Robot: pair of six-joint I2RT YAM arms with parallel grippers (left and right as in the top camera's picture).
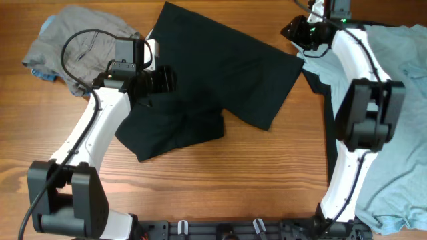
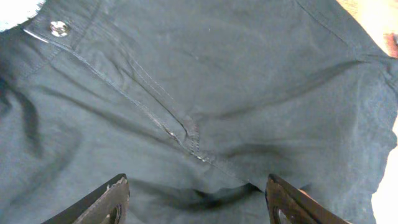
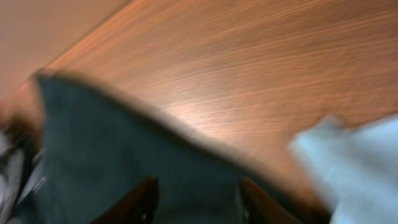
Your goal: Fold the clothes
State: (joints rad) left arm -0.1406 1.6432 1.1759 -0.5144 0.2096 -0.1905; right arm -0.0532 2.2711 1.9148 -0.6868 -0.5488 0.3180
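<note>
Black shorts (image 1: 220, 80) lie creased across the desk (image 1: 233, 180), button at 11 o'clock; left end effector (image 2: 196, 183) wide, right end effector (image 3: 198, 186) parted, blurred.

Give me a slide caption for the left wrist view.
Open left end effector poised over a black garment, near its stitched seam and metal button.

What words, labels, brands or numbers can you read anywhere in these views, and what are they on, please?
No readable text in any view.
Metal snap on the black garment: any embossing is too small to read.
Grey garment and light blue garment: no print or label shows.
Right wrist view: blurred, nothing legible.
</note>
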